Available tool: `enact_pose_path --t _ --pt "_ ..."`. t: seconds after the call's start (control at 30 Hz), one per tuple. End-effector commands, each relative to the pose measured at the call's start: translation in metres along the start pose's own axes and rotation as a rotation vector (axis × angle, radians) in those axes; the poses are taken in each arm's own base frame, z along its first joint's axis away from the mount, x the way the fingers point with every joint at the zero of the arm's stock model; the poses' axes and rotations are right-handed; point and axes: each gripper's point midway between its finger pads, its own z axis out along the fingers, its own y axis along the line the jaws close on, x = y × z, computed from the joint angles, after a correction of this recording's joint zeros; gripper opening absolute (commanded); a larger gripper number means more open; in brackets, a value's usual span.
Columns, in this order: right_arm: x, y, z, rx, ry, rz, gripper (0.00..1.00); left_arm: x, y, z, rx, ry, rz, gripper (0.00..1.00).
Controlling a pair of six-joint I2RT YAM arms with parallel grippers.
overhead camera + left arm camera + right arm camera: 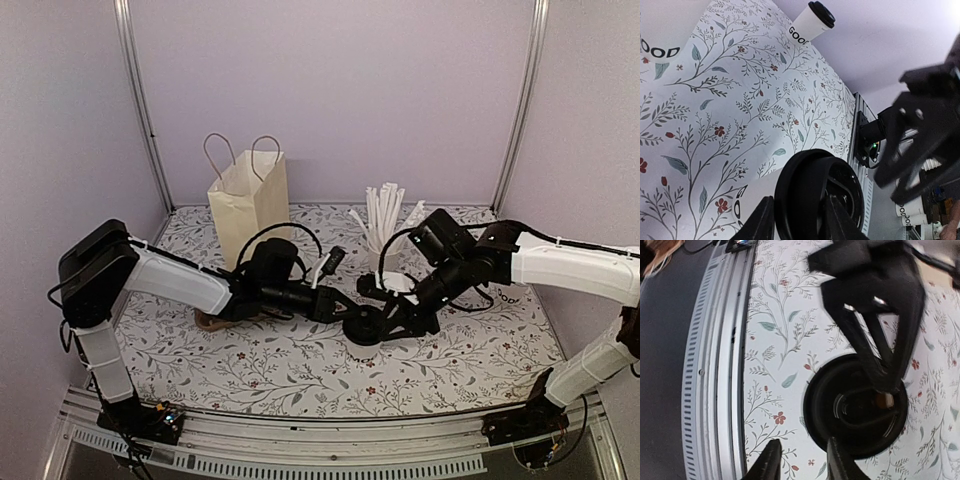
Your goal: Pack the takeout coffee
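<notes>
Three lilac walls (330,100) with metal corner posts enclose the cell. No fault noted. Floral-printed surface (300,375) lies flat, bounded at the near edge by a slotted metal rail (300,445).

Left arm (170,275) and right arm (570,265) reach inward and meet low over one item at mid-surface. Judgement: this suits a two-handed pick or a handover.

Paper bag (248,205) stands upright at the back left, handles up, close behind the left arm. Judgement: it is set there as the receptacle, to be loaded from above.

Cup of straws (385,235) stands behind the right wrist. It is not part of the job.

Takeout coffee (855,430) stands upright at the centre of the surface, between the two pincers, and is not yet bagged.

Left pincer (800,200) pinches the rim of the black lid (805,180), with one finger outside the rim and the other on the lid's top. Judgement: this hold fixes the cup's position but loads the lid alone, so a lift could pull the lid off.

Right pincer (805,442) is part spread and pinches nothing. It sits just above the lid's edge; whether a finger touches the rim cannot be told. Judgement: it is placed over the lid.
</notes>
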Motion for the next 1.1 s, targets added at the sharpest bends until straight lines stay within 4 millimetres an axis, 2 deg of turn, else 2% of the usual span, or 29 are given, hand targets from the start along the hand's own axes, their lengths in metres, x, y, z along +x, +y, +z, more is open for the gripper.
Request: enact_pose_path --t 0.0,0.07,0.2,0.33,0.67,0.77,0.97,1.07 --pt "0.012 0.013 0.016 0.079 0.113 -0.221 0.29 0.094 0.06 0.004 -0.198 0.26 -0.156 0.34" --pt "0.013 0.01 0.024 0.108 0.143 -0.252 0.26 0.096 0.061 0.005 -0.199 0.265 -0.16 0.34" --pt "0.009 0.012 0.034 0.13 0.17 -0.31 0.26 0.098 0.062 0.005 -0.197 0.271 -0.163 0.34" --pt "0.013 0.007 0.043 0.167 0.213 -0.329 0.27 0.099 0.062 0.005 -0.194 0.272 -0.164 0.34" --pt "0.019 -0.003 0.047 0.229 0.255 -0.336 0.28 0.103 0.063 0.005 -0.186 0.283 -0.164 0.34" --pt "0.038 -0.007 0.057 0.238 0.317 -0.336 0.28 0.106 0.065 0.006 -0.184 0.291 -0.166 0.33" --pt "0.106 -0.001 0.084 0.19 0.446 -0.343 0.26 0.111 0.067 0.005 -0.184 0.3 -0.175 0.32" --pt "0.119 0.006 0.087 0.158 0.45 -0.337 0.25 0.111 0.067 0.004 -0.184 0.299 -0.175 0.32"
